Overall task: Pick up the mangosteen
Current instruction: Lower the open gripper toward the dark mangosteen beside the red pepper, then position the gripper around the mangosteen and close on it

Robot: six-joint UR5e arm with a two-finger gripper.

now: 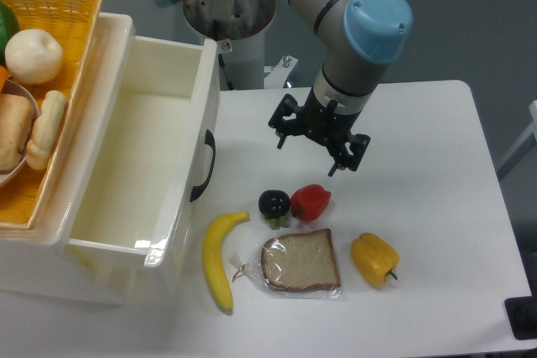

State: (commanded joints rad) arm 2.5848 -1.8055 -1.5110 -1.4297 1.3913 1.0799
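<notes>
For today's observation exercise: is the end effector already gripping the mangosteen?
No, the end effector hangs open above the table, apart from the mangosteen.

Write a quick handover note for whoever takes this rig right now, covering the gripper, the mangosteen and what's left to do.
Gripper: open, empty, hanging above the table behind the fruit.
Mangosteen: on the table, untouched, right beside the red pepper and possibly touching it, with the bagged bread slice just in front and the banana to its front-left.
Done: nothing grasped yet.
Left: move the gripper forward and down over the mangosteen, close on it without catching the pepper, then lift.
</notes>
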